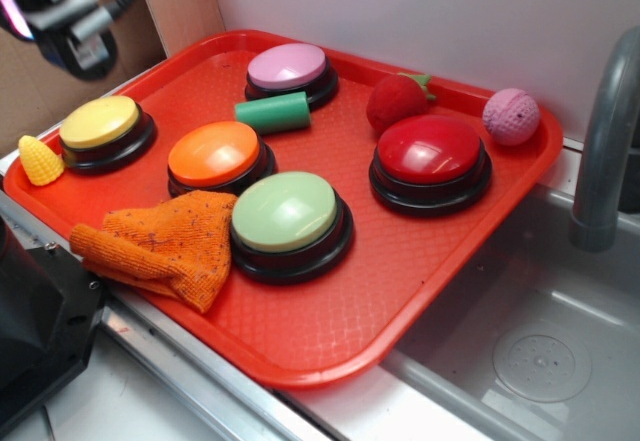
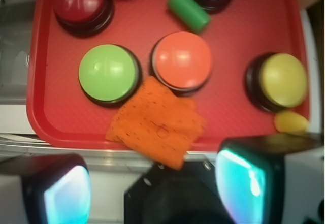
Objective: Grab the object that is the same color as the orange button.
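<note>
The orange knitted cloth (image 1: 165, 246) lies crumpled at the front left edge of the red tray (image 1: 400, 291), hanging slightly over the rim and touching the green button. In the wrist view the cloth (image 2: 157, 125) lies below the orange button (image 2: 183, 60). The orange button (image 1: 213, 153) stands just behind the cloth. My gripper (image 1: 65, 21) hovers high above the black block by the tray's front left edge, well apart from the cloth. In the wrist view the gripper (image 2: 152, 191) is open and empty, its fingers (image 2: 66, 193) wide apart.
On the tray stand green (image 1: 287, 213), red (image 1: 430, 151), yellow (image 1: 100, 123) and purple (image 1: 288, 66) buttons, a green cylinder (image 1: 272, 113), a strawberry (image 1: 397, 101), a pink ball (image 1: 511, 116) and a yellow corn (image 1: 40, 161). A faucet (image 1: 605, 131) and sink (image 1: 540, 361) are at right, a black block (image 1: 35, 331) at front left.
</note>
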